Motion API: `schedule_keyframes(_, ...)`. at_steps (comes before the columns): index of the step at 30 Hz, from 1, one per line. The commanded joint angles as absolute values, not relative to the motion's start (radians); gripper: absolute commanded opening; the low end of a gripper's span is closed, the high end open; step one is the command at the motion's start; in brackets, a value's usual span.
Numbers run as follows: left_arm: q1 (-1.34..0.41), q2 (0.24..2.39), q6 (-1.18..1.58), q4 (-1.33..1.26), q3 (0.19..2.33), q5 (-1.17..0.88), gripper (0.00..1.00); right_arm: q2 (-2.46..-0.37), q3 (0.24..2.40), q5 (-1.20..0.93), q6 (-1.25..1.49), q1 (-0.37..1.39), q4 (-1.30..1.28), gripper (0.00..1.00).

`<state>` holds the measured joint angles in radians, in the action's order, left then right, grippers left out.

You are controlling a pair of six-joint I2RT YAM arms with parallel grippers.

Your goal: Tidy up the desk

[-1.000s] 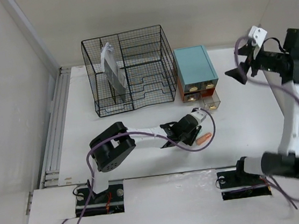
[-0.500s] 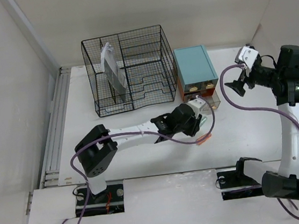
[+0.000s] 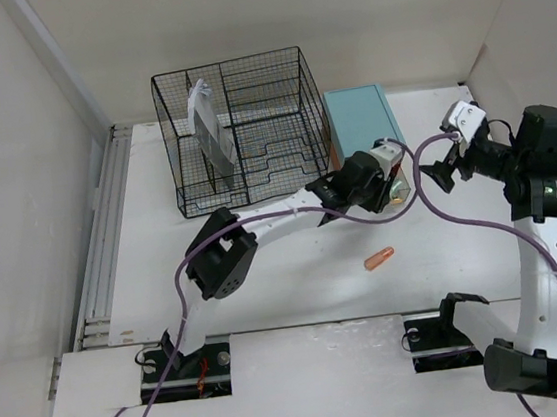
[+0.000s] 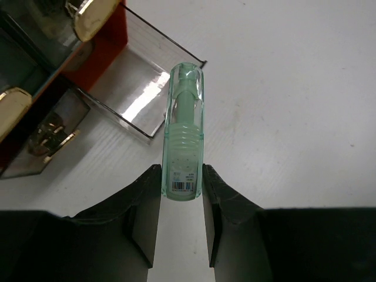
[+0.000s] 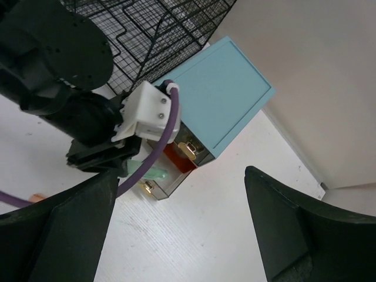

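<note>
The left gripper [image 4: 182,176] is pinching a pale green tube [image 4: 183,117] by its labelled end, the far end hanging over the edge of the open clear drawer [image 4: 141,97] of the teal drawer box [image 3: 361,124]. The step is judged to be stowing. Next, the tube needs centring over the drawer before release. The left arm is reaching forward across the desk [image 3: 294,257]. The right gripper [image 3: 446,161] is hovering beside the box, jaws spread wide and empty.
</note>
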<state>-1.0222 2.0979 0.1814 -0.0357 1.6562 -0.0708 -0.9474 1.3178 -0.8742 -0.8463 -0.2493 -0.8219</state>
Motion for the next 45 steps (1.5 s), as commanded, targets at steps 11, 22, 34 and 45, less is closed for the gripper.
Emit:
schedule_keyframes(11,-0.939,2.193,0.144,-0.018,1.877,-0.167,0.05,-0.907,1.235,-0.853,-0.753,-0.256,-0.701,0.93)
schedule_keyframes(22,-0.928,2.267,0.153,-0.018,1.942,-0.291,0.05,-0.897,1.206,-0.824,-0.735,-0.256,-0.672,0.93)
schedule_keyframes(34,-0.919,2.299,0.163,-0.017,1.994,-0.295,0.12,-0.897,1.187,-0.815,-0.735,-0.256,-0.663,0.93)
schedule_keyframes(45,-0.900,2.322,0.163,0.003,2.029,-0.285,0.44,-0.888,1.178,-0.805,-0.735,-0.256,-0.663,0.93)
